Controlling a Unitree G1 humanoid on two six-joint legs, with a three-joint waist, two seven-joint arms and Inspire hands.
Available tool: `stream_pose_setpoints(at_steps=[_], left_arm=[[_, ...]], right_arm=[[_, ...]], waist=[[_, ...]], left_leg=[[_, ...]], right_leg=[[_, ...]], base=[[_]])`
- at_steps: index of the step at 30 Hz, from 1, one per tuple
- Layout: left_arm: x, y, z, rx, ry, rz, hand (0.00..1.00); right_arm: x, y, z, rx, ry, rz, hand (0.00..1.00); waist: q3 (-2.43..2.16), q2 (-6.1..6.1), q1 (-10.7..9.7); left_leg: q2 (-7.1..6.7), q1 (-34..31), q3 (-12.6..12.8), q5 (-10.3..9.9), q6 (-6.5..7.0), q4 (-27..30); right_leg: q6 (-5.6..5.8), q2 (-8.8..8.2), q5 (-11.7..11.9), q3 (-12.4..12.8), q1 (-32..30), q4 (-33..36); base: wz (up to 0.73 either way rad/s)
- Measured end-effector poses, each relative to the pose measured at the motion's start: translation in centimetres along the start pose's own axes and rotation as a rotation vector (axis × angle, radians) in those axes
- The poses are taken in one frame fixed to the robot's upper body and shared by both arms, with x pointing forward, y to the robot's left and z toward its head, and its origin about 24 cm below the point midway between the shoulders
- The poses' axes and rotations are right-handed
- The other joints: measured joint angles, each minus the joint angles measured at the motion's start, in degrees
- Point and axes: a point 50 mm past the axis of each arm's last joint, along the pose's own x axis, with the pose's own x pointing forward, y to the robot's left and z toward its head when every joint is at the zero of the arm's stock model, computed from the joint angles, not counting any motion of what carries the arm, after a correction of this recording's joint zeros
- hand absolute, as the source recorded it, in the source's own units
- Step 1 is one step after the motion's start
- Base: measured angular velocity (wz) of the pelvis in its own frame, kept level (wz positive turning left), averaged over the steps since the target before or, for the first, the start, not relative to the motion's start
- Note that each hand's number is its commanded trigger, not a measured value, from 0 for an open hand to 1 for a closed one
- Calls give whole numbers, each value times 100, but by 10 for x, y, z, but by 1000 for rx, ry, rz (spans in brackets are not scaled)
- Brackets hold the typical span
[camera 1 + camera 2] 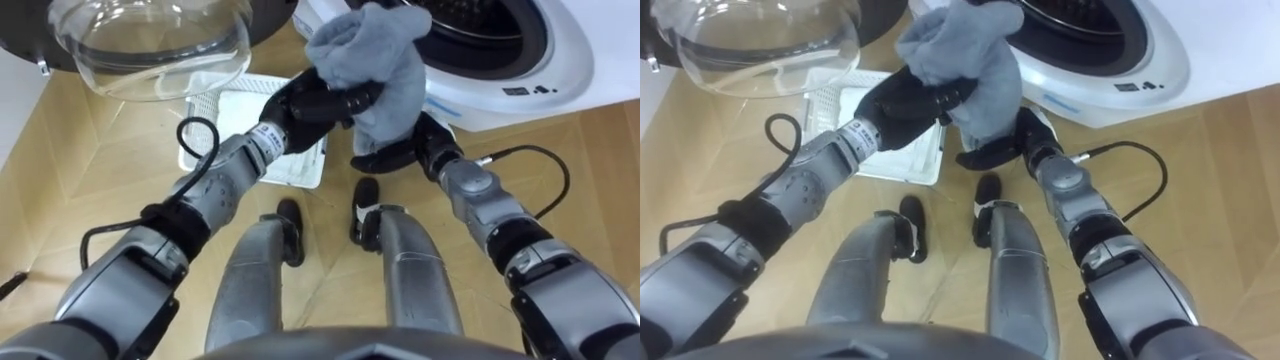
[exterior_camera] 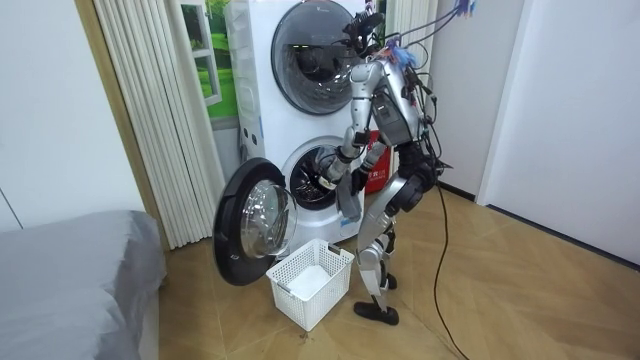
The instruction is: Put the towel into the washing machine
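Observation:
I hold a grey towel (image 1: 375, 60) bunched up just in front of the washing machine's round opening (image 1: 490, 25). My left hand (image 1: 315, 105) is shut on the towel's lower left side. My right hand (image 1: 420, 140) is wide open at the towel's lower end, not hidden by the cloth. In the room view I stand close before the lower machine (image 2: 315, 175), and the towel (image 2: 349, 203) hangs at the height of its opening.
The machine's glass door (image 1: 150, 45) stands swung open on my left. A white mesh laundry basket (image 1: 200, 105) sits on the wooden floor under my left arm, just in front of the door. A second machine (image 2: 310, 50) is stacked above.

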Motion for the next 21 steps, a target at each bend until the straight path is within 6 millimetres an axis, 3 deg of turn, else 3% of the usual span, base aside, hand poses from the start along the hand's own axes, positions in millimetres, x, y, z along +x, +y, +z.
stream_pose_setpoints(at_steps=[1, 6, 21], left_arm=[[-1, 1, -1, -1, 5, -1, 100], [-2, 1, -4, -12, 36, -16, 100], [-4, 3, -3, -117, 11, -27, 100]], right_arm=[[0, 0, 0, -1, 4, 0, 100], [0, 1, -1, -26, 23, 1, 100], [0, 1, -2, -52, 26, -4, 100]], waist=[[-1, 9, 2], [10, 89, 11], [-2, 178, 54]], left_leg=[[-1, 1, 0, 3, -5, -13], [-5, -40, 29, 6, -10, -57], [-2, -89, -3, 7, -10, -28]], right_leg=[[-1, 0, -1, 0, -3, 3], [-8, -4, -3, 18, -87, 16], [-13, 0, -5, -4, -103, -5]], base=[[0], [0], [0]])
